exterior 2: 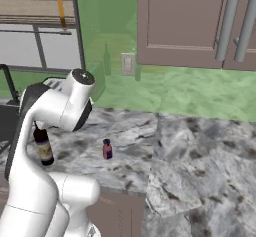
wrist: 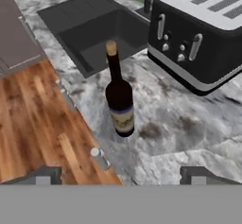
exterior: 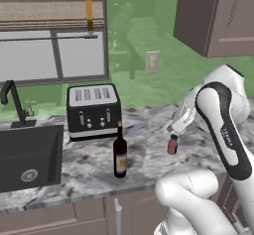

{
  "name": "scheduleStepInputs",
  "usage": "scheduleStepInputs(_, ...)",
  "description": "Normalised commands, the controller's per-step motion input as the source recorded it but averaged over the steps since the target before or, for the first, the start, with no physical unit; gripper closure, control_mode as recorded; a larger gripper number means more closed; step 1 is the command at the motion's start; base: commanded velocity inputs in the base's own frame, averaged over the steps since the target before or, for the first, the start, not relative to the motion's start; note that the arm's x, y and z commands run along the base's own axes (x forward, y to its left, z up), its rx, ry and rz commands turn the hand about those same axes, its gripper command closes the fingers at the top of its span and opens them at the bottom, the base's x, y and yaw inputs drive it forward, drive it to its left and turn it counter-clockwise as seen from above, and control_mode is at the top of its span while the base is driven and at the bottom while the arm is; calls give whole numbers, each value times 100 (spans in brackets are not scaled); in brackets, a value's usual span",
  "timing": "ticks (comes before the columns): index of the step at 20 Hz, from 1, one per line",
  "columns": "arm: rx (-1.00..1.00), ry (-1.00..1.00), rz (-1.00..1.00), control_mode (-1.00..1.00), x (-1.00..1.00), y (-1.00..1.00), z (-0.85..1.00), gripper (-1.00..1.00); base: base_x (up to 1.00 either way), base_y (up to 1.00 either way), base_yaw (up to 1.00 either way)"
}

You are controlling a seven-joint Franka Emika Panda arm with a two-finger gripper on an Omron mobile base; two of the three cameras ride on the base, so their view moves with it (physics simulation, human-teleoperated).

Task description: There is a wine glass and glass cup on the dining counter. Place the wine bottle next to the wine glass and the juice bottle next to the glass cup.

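The wine bottle (exterior: 119, 152) (exterior 2: 44, 148) (wrist: 120, 100), dark with a pale label, stands upright on the marbled worktop (exterior: 149, 149) in front of the toaster. To its right stands the small reddish juice bottle (exterior: 172, 145) (exterior 2: 107, 149) with a dark cap. My gripper (wrist: 120, 176) is open, its two tips far apart with nothing between them. It hovers above the worktop's front edge, looking down at the wine bottle from some distance. The wine glass, the glass cup and the dining counter are out of view.
A black toaster (exterior: 94, 111) (wrist: 198, 34) stands behind the wine bottle. A black sink (exterior: 27, 154) (wrist: 94, 29) with a faucet (exterior: 12, 100) lies to the left. Brown wall cabinets (exterior 2: 195, 21) hang above the worktop. Wooden floor (wrist: 33, 119) lies below the worktop's edge.
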Motion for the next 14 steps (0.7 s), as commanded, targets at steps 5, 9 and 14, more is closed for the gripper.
scheduleStepInputs(5, 39, -1, 29, -100, 14, 0, -32, -100, 0, 0, 0)
scheduleStepInputs(9, 33, -11, 23, -100, 6, 1, -30, -100, 0, 0, 0)
scheduleStepInputs(14, 22, -16, 12, -100, 4, 11, -24, -100, 0, 0, 0)
